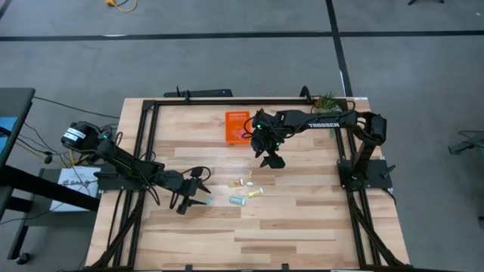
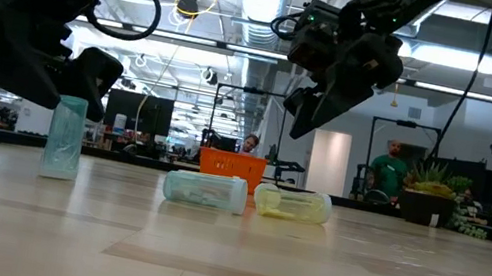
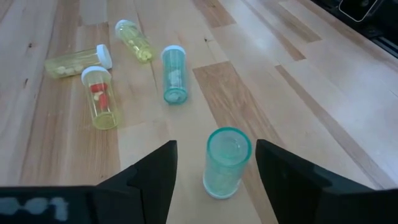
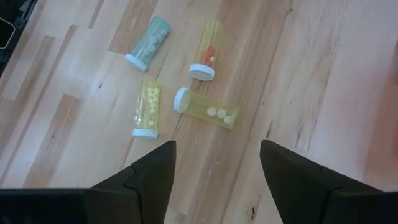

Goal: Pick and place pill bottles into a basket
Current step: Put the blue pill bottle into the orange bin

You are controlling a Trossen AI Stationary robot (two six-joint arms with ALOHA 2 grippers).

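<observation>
On the wooden bench, the orange basket sits near the far edge. The right gripper hangs beside it, fingers apart and empty. The left gripper, fingers apart, flanks an upright teal bottle (uncapped, not clamped). Four pill bottles lie clustered mid-bench.

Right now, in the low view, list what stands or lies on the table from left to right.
Upright teal bottle → teal bottle lying on its side → yellow bottle lying on its side → potted plant far back at the right. The orange basket sits behind the two lying bottles, so I leave its place out.
</observation>
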